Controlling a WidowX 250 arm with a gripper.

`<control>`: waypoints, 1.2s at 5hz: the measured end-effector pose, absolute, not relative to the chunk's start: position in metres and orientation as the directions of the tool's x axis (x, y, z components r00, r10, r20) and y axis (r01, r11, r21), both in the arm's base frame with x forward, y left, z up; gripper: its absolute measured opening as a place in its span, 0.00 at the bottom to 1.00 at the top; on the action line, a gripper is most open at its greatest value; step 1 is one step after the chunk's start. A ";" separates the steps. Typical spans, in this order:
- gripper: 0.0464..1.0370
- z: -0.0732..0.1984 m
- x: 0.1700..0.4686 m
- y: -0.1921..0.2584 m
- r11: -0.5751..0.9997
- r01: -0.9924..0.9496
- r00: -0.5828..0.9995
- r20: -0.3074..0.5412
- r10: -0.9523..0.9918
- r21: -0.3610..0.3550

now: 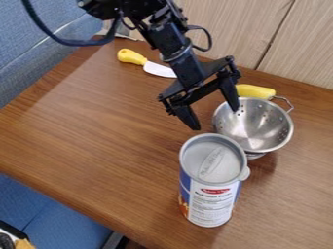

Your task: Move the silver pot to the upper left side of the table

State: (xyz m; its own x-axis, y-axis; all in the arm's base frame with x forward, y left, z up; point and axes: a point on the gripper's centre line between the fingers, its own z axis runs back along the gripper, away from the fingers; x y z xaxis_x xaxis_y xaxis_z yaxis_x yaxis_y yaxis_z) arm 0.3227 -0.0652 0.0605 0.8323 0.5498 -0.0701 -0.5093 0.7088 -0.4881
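One metal colander [255, 129], carrying one visible wire loop handle [284, 102]. One cylindrical canister [210, 199]; one plastic lid [211, 160] on it. One yellow-handled knife [158, 69]. One yellow object [255, 91] just behind the colander, partly hidden, kind unclear. So: one colander, one canister, one lid, one knife, one unclear yellow item. One wooden table [84, 131]. One robot arm [180, 58], one gripper [214, 118], two gripper fingers [189, 117]. Cables [71, 42] on the arm: at least two loops, exact count unclear. Wood-grain wall panels [299, 53]: at least two. Blue upholstered areas [39, 48]: two, upper left and lower left.
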 end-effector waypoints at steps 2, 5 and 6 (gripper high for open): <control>0.32 0.053 0.323 -0.070 0.733 -0.497 0.845 -0.066 0.531 -0.464; 0.02 0.049 0.324 -0.072 0.743 -0.498 0.843 -0.049 0.536 -0.447; 0.02 0.056 0.321 -0.075 0.741 -0.477 0.848 -0.026 0.530 -0.472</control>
